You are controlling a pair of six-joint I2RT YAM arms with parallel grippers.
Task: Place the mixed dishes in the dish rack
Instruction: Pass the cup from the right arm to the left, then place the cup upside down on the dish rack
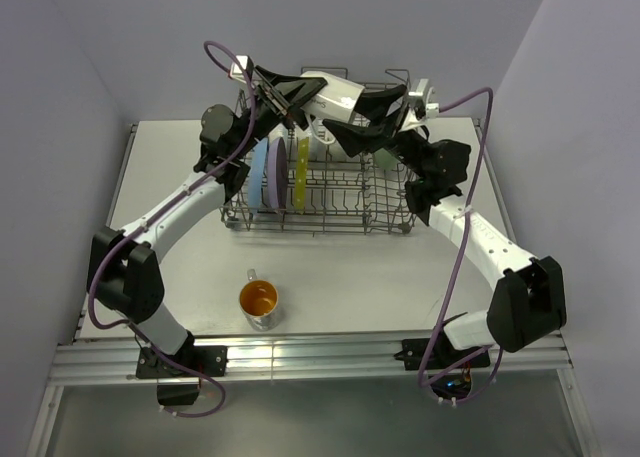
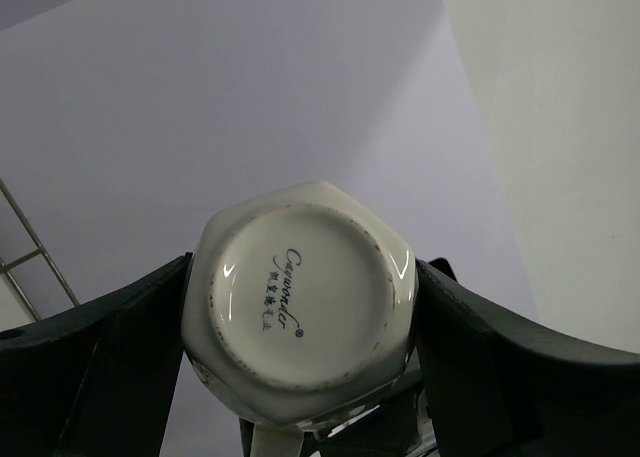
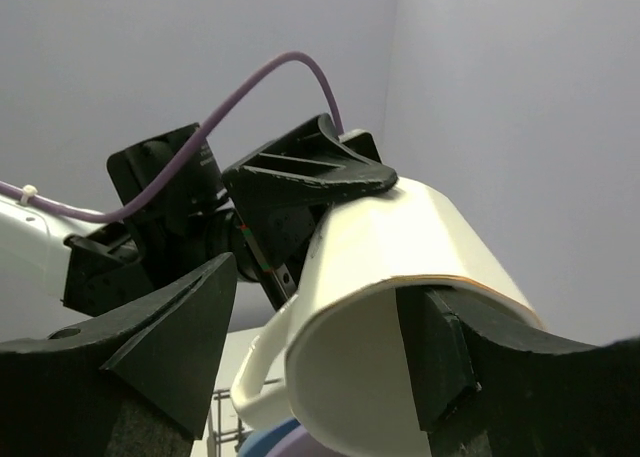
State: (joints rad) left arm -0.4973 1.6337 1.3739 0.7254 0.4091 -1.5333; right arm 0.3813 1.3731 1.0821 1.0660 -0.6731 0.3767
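Above the back of the dish rack [image 1: 320,227] a white mug [image 1: 335,95] lies on its side between both grippers. My left gripper [image 1: 305,95] is shut on it: in the left wrist view the mug's base [image 2: 300,307] fills the space between the fingers [image 2: 120,357]. My right gripper [image 1: 355,117] is open, with one finger [image 3: 440,347] inside the mug's mouth [image 3: 400,257] and the other standing off to the left. Blue [image 1: 258,172], lavender [image 1: 273,172] and yellow-green [image 1: 301,167] plates stand in the rack, with a pale green cup [image 1: 385,157] to their right. An orange-inside cup [image 1: 258,299] stands on the table.
The rack sits at the back middle of the white table [image 1: 400,277], close to the rear wall. An aluminium rail [image 1: 320,357] runs along the near edge between the arm bases. Purple cables [image 1: 455,267] loop beside both arms.
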